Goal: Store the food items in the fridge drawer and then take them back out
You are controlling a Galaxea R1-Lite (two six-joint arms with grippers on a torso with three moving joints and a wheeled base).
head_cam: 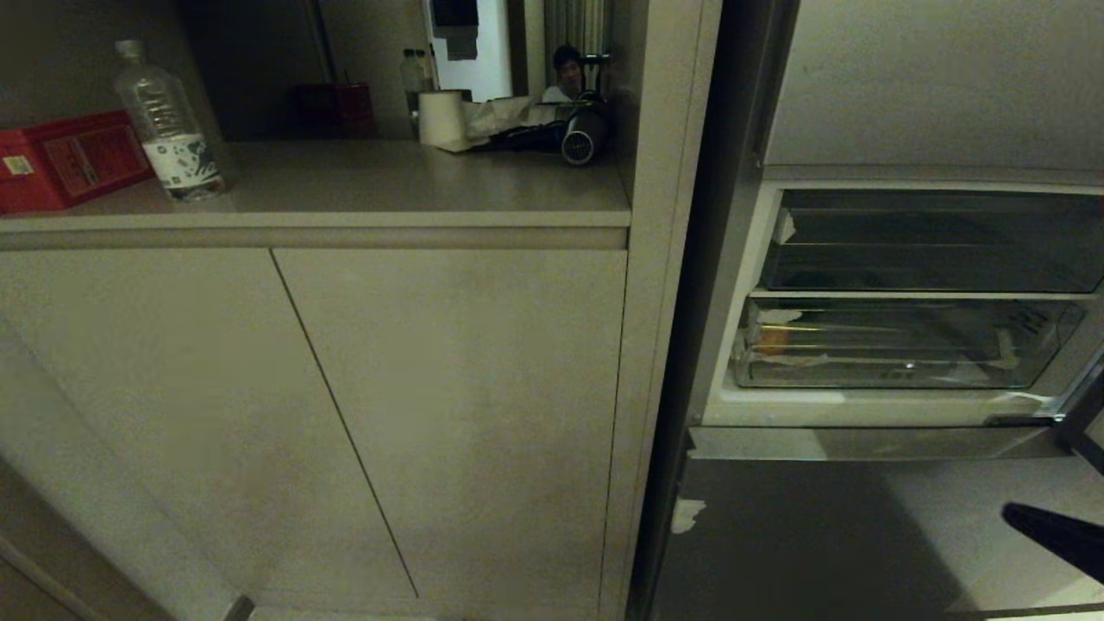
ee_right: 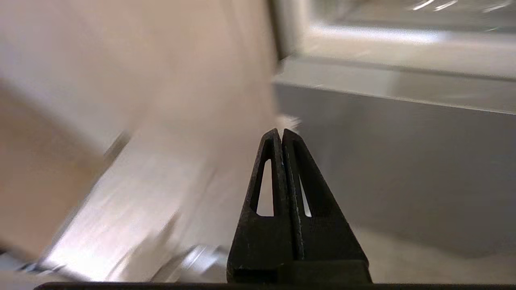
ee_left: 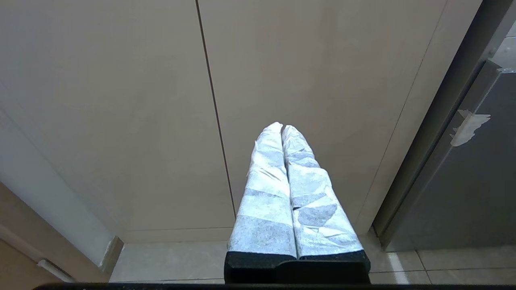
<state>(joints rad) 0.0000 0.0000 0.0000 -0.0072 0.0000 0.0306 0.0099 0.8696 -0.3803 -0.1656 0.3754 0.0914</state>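
The fridge stands open at the right of the head view. Its lower clear bin, the fridge drawer (head_cam: 906, 366), sits pushed in, with whitish tape scraps on it. A small orange-tan food item (head_cam: 770, 340) lies inside at the drawer's left end. My right gripper (ee_right: 280, 131) is shut and empty, low in front of the grey lower fridge door (ee_right: 403, 161); in the head view it shows as a dark tip (head_cam: 1011, 516) at the lower right, below the drawer. My left gripper (ee_left: 282, 127), wrapped in white tape, is shut and empty, parked facing the beige cabinet doors.
A darker clear bin (head_cam: 931, 246) sits above the drawer. Left of the fridge, beige cabinet doors (head_cam: 431, 414) stand under a counter holding a water bottle (head_cam: 168, 129), a red box (head_cam: 60, 159), a paper roll (head_cam: 442, 121) and a dark appliance (head_cam: 578, 138). A person (head_cam: 567, 73) is far behind.
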